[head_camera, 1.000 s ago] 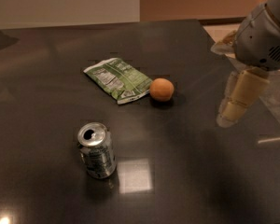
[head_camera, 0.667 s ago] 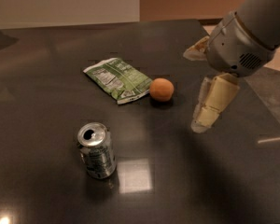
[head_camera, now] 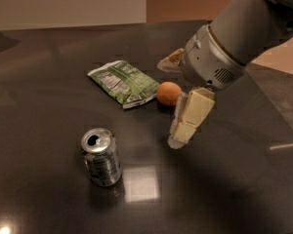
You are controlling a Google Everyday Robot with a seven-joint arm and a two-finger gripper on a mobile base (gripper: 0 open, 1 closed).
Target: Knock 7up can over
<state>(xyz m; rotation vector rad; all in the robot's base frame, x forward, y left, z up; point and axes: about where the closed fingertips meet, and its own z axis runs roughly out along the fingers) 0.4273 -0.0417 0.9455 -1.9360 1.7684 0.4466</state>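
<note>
The 7up can (head_camera: 101, 156) stands upright on the dark table (head_camera: 49, 101), front left, with its silver pull-tab top facing up. My gripper (head_camera: 179, 136) hangs down from the grey arm (head_camera: 234, 38) that enters from the upper right. It is above the table to the right of the can, about a can's height away from it, and does not touch it. It holds nothing that I can see.
A flat green snack bag (head_camera: 123, 83) lies behind the can. A round orange fruit (head_camera: 168, 92) sits just behind the gripper, close to it. The table's right edge (head_camera: 283, 106) runs beside the arm.
The arm has swung leftward and nearer, bringing the gripper from the right side of the table to just right of the can. The can, bag and orange have not moved.
</note>
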